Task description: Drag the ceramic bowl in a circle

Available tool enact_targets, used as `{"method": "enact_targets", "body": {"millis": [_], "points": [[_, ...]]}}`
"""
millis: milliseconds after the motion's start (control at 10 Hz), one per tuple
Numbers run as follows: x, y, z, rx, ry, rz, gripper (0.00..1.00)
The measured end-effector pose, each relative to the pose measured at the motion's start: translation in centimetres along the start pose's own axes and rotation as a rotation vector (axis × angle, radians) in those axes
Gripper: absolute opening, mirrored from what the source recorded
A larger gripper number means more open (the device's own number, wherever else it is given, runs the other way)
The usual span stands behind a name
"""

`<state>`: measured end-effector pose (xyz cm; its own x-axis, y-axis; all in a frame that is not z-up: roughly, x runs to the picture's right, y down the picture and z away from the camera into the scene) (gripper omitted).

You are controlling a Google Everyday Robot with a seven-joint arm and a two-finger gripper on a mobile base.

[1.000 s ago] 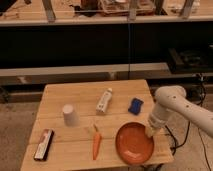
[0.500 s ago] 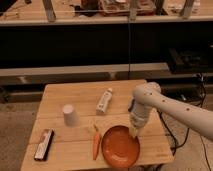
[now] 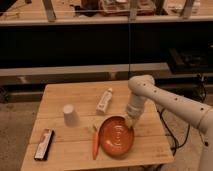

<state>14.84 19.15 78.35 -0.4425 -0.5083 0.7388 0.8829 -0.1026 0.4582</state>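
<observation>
The ceramic bowl [image 3: 116, 136] is a wide, shallow orange-red bowl with pale rings inside. It sits on the wooden table [image 3: 65, 92], front and right of centre. My gripper [image 3: 131, 120] points down from the white arm [image 3: 165, 102] and meets the bowl's far right rim. The arm reaches in from the right.
An orange carrot [image 3: 95, 143] lies against the bowl's left edge. An upturned white cup [image 3: 70, 115] stands to the left. A white bottle [image 3: 104, 100] lies behind the bowl. A dark flat bar [image 3: 44, 144] lies at the front left corner. The table's front edge is close to the bowl.
The gripper and the bowl have moved left and slightly back across the table, and the bowl now lies next to the carrot. The arm now covers the blue object.
</observation>
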Motion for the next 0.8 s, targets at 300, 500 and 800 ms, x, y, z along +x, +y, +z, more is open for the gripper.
{"method": "enact_targets", "body": {"millis": [300,500,800], "points": [[-0.1,5.0,-0.3,0.042,0.024,0.352,0.01],[-1.5,7.5,-1.4,0.065,0.11,0.479,0.01],[-4.7,9.6,-2.6,0.133,0.236,0.569,0.01]]}}
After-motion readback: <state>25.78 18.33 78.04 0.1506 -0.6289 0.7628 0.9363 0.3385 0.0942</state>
